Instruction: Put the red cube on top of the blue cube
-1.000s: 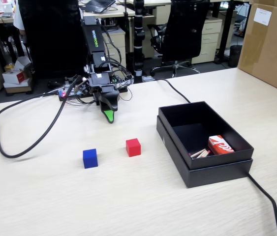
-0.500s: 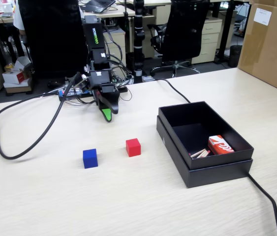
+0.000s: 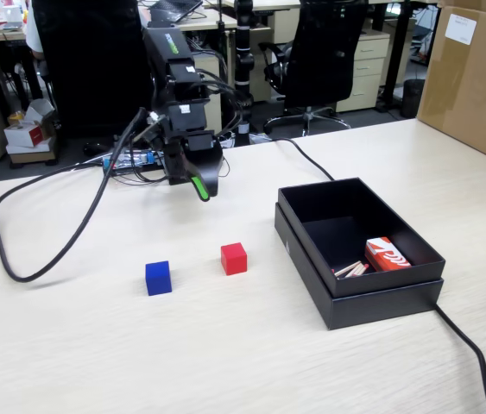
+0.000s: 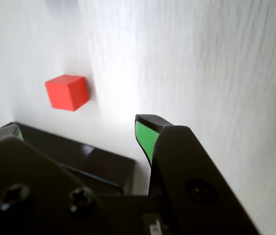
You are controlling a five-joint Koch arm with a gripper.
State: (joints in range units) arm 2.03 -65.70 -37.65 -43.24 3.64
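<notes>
We take the small matte solid-red cube as our landmark. In the fixed view it sits on the pale wood-grain counter, resting flat, nothing touching it. The small matte dark-blue cube sits to its left and a little nearer the camera, apart from it, also flat on the counter.

The black pincer with green-padded tips hangs above the counter behind the red cube and slightly to its left, clear of it, carried by the black arm. In the wrist view the pincer appears at the bottom of the frame: one green-faced tip stands to the right and a second tip edge shows at the far left, with a clear gap between them. We record the pincer as spread and empty. In that same view the red cube lies beyond the tips, toward the upper left, on bare counter.

To the right of the red cube in the fixed view, well apart, stands an open black rectangular box. Inside it, at its near right corner, lies a red-and-white flat packet with some thin pale sticks beside it. A thick black cable loops across the counter to the far left of the red cube.
</notes>
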